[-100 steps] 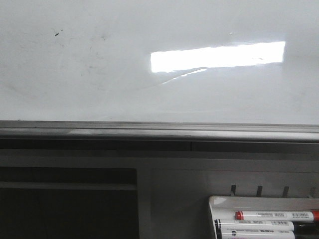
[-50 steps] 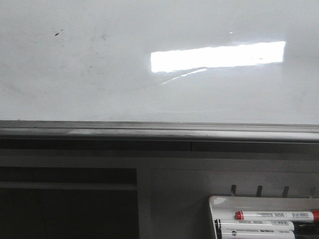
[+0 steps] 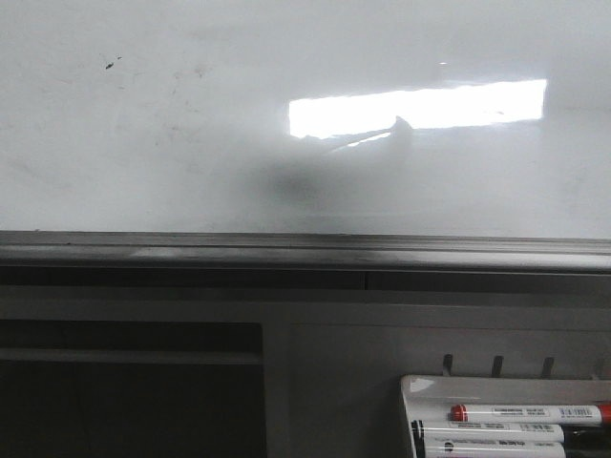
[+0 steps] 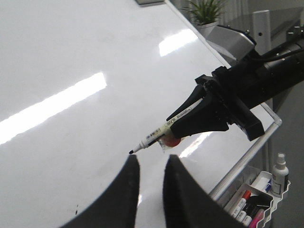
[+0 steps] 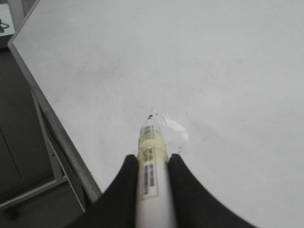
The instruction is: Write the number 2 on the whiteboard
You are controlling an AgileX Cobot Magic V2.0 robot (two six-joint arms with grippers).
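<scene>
The whiteboard (image 3: 191, 95) fills the upper front view, glossy, with a bright glare and faint smudges. No number 2 shows on it in any view. My right gripper (image 5: 153, 159) is shut on a white marker (image 5: 152, 183) whose black tip is at or just off the board; I cannot tell if it touches. The left wrist view shows that gripper (image 4: 178, 130) holding the marker (image 4: 154, 138) slanted toward the whiteboard (image 4: 71, 57). My left gripper (image 4: 151, 164) is slightly open and empty, well away from the marker tip. Neither gripper shows in the front view.
A grey metal ledge (image 3: 286, 250) runs under the board. A small white tray (image 3: 420, 386) with several markers hangs at the lower right, also in the left wrist view (image 4: 251, 202) next to a spray bottle (image 4: 280, 173). A plant (image 4: 206, 12) stands beyond the board.
In the front view a dark shadow has appeared on the board's lower middle, and a dark shape now cuts into the glare's lower edge. The tray and markers have not moved.
</scene>
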